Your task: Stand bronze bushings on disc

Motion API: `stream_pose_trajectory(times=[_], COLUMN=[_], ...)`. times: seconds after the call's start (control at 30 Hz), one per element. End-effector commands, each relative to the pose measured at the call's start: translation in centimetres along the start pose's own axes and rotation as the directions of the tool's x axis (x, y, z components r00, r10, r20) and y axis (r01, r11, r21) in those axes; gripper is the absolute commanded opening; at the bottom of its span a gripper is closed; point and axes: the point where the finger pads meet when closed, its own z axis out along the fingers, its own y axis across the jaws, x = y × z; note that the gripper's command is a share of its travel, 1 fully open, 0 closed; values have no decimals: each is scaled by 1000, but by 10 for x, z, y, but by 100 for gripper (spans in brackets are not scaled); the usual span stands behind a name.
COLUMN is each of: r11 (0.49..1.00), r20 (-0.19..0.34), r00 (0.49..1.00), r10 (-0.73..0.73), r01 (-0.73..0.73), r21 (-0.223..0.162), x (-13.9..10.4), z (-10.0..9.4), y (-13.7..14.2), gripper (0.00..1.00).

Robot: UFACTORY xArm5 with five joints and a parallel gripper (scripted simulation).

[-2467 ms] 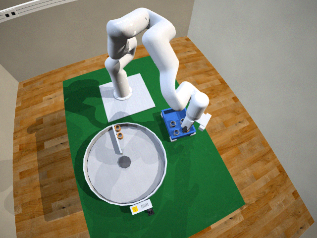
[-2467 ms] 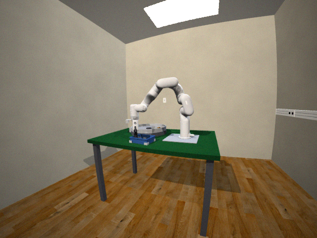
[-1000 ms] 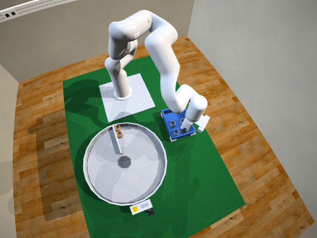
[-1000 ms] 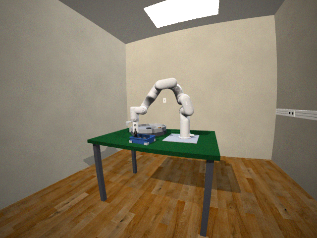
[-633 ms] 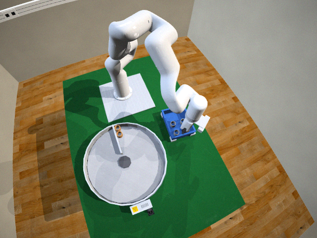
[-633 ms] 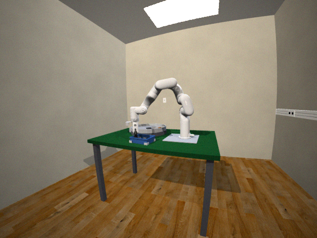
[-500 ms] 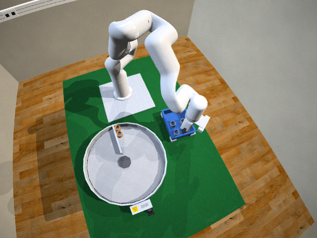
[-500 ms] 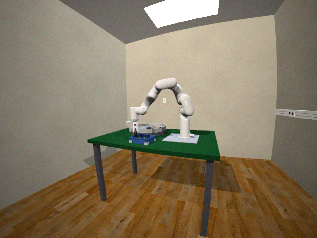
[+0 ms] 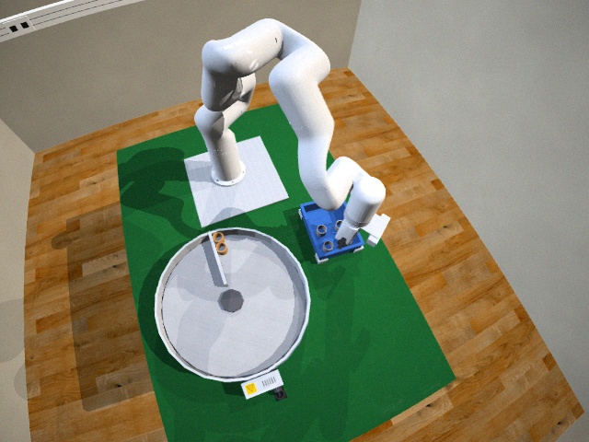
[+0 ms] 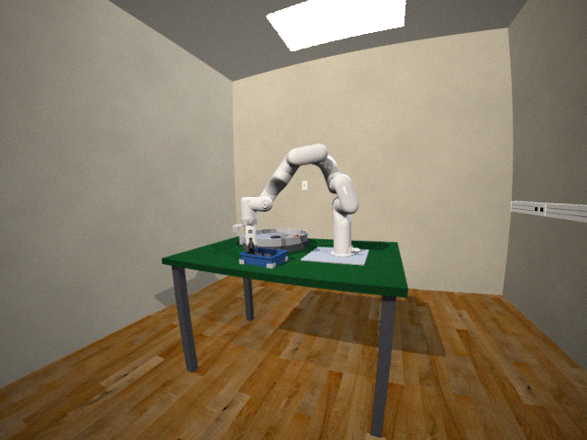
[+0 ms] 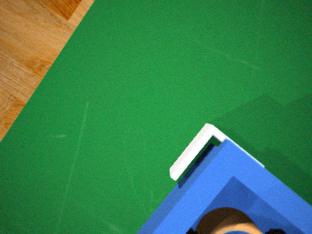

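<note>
we saw the gripper (image 9: pixel 341 241) (image 10: pixel 250 249) (image 11: pixel 234 231) reach down into the blue crate (image 9: pixel 311 239) (image 10: pixel 258 259) (image 11: pixel 195 205), right of the middle in the top view. its fingers were partly closed, not wide and not all the way together, and they held a bronze bushing (image 11: pixel 238 227). in the wrist view, we found that bushing at the bottom edge, right between the two dark fingertips and near the crate's corner. we could only see part of it, so we could not tell if its bottom touched the crate floor.

in the top view, we saw three steel bushings, the near one (image 9: pixel 324 246), the middle one (image 9: pixel 317 230) and the far one (image 9: pixel 336 225), in the crate beside the gripper. the crate sat flat inside its white corner guides (image 9: pixel 321 258) (image 10: pixel 271 265) (image 11: pixel 189 155).

well apart from the gripper, left of the middle in the top view, we saw the big round turntable (image 9: pixel 304 303) (image 10: pixel 284 244). two more bronze bushings, one (image 9: pixel 218 232) by the rim and one (image 9: pixel 226 249) just beside it, stood on its gray disc (image 9: pixel 257 343), next to the thin wall (image 9: pixel 219 261) and away from the dark hub (image 9: pixel 231 300).
</note>
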Motion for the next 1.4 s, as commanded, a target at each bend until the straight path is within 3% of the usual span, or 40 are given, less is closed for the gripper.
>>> stream_pose_trajectory(times=[0.0,0.63,0.93,1.37], r11=[1000,1000,1000,1000], r20=[-3,-3,-3,-3], r00=[1000,1000,1000,1000], r10=[0,0,0,0], r01=[0,0,0,0], r21=[0,0,0,0], x=[1,1,1,0], z=[-1,-9,-34,-92], y=[0,0,0,-1], gripper=[0,0,0,0])
